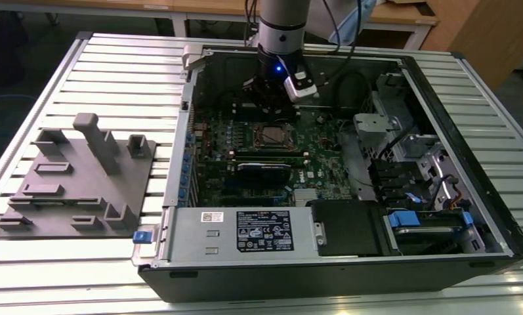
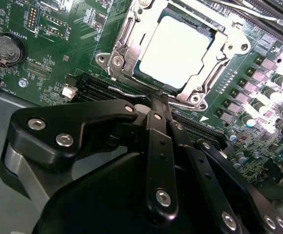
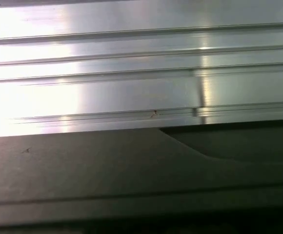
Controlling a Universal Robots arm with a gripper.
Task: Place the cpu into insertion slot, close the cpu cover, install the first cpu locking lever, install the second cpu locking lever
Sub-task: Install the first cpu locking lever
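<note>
My gripper (image 1: 271, 117) hangs inside the open computer case (image 1: 331, 279), near its far wall and just above the socket. In the exterior view the case walls close me in on all sides. Memory slots and a standing card crowd the strip of motherboard (image 1: 323, 164) between the socket and the power supply box (image 1: 243, 231).

In the second wrist view my fingers (image 2: 157, 141) run narrow and meet at the tip (image 2: 159, 99), drawn together right at the socket's edge. Black memory slots (image 2: 95, 87) lie just beside that edge, so there is little room on that side. A thin wire locking lever (image 2: 127, 89) curves along the same edge just beside my tip. I cannot tell whether I touch it.

There is one cpu (image 2: 174, 51), and it sits flat in the socket with its pale top showing. One cpu cover (image 2: 207, 80) lies down around it, framing the chip through its window. I also count one coin battery (image 2: 7, 47) on the board.

The exterior view adds one grey fixture tray (image 1: 60, 210), which rests on the slatted table (image 1: 112, 59) close beside the case, on the exterior view's left. There the cpu (image 1: 269, 136) is a small square below my arm. The first wrist view gives bright table slats (image 3: 131, 73) beside a dark flat surface (image 3: 131, 170).
</note>
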